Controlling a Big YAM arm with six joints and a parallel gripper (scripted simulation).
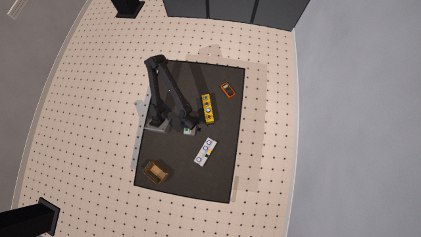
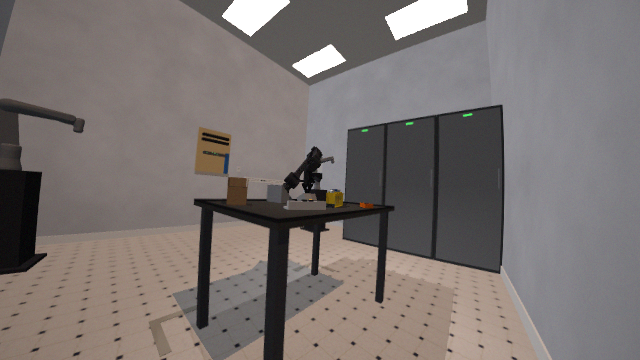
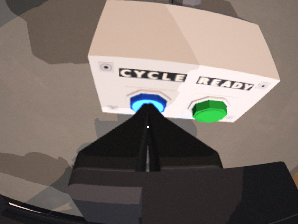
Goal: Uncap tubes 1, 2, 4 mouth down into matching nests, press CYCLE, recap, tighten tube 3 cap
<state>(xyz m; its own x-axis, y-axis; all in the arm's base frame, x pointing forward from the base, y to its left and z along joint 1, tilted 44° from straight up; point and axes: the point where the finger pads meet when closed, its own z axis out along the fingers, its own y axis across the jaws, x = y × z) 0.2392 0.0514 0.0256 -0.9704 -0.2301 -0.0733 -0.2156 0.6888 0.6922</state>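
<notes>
While shut, hand (image 3: 148, 111) seemingly touches blue key (image 3: 142, 102).

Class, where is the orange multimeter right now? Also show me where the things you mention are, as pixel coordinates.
In the top view, the orange multimeter (image 1: 227, 90) (image 2: 366, 205) lies near the black tabletop's (image 1: 177, 158) (image 2: 260, 212) upper-right corner, right of the yellow decapping station (image 1: 212, 120) (image 2: 330, 200).

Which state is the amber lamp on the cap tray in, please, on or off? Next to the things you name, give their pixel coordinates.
On: the amber lamp (image 1: 209, 151) glows bright yellow-orange on the white cap tray (image 1: 201, 162) (image 2: 306, 205).

Gripper (image 1: 198, 129) (image 3: 148, 111) closed, fingertips together.
</notes>
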